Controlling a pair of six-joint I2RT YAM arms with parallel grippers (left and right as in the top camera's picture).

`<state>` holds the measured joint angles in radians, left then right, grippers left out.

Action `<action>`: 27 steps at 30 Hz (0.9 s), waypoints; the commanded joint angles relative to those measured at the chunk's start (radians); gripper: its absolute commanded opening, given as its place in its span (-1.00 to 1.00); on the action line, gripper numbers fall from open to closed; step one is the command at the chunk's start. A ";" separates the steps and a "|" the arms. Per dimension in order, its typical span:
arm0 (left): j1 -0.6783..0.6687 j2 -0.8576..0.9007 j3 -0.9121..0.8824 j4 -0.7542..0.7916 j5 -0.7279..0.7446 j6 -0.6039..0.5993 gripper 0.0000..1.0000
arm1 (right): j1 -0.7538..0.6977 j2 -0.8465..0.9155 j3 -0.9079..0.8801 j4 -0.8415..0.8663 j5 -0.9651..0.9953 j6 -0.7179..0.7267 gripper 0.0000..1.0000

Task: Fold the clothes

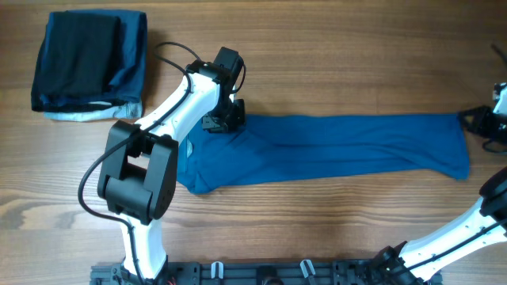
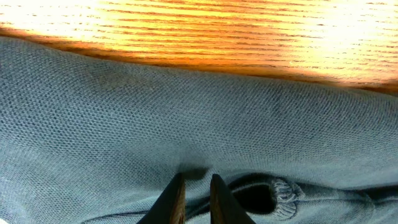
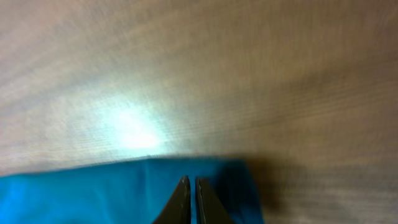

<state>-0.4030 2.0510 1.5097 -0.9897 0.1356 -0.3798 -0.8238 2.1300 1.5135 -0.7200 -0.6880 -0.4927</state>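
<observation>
- Wood-grain desk (image 1: 317, 63), seen from overhead, carries the whole scene; a stack of folded dark garments (image 1: 87, 63) lies at its far left corner, well apart from the work.
- Task object: the polo shirt (image 1: 341, 146), medium blue, lies flat across the middle of the desk as one long, narrow band running from left to right.
- Progress, as judged from this layout: the lengthwise folds appear done, since no sleeve spreads out to either side. The crosswise folds that would shorten the band into a compact packet appear not yet made, so the task seems to be roughly at its midpoint.
- Left fingers (image 2: 176, 202): nearly together, with only a thin gap, tips pressed into the knit, where a small dark shadow lies on the cloth just ahead of them. They stand at the far edge of the shirt's left end, with no cloth pinched between them. A ribbed opening (image 2: 273, 193), probably a sleeve cuff, lies just beside the tips.
- Right fingers (image 3: 180, 202): closed together, poised at the far corner of the shirt's right end. The wrist view is blurred, so whether any cloth is caught between them cannot be told.
- Relation overall: one pair of fingers stands at each end of the band, both at its far edge, with the shirt stretched between them.
</observation>
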 commanded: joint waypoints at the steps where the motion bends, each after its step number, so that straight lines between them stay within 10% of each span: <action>1: 0.002 -0.001 -0.006 0.006 -0.014 0.008 -0.71 | 0.028 0.005 0.028 0.011 -0.076 0.023 -0.91; 8: 0.002 -0.001 -0.006 -0.013 -0.014 0.008 -0.70 | 0.087 0.006 0.028 0.019 0.147 0.023 -0.92; 14: 0.002 -0.001 -0.006 -0.023 -0.018 0.009 -0.62 | 0.071 0.005 0.032 -0.058 0.171 -0.057 0.07; 27: 0.002 -0.001 -0.006 -0.023 -0.026 0.009 -0.54 | -0.006 0.006 0.033 -0.085 0.216 -0.056 -0.02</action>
<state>-0.4030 2.0510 1.5097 -1.0111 0.1246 -0.3798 -0.8093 2.1300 1.5269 -0.7967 -0.4839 -0.5285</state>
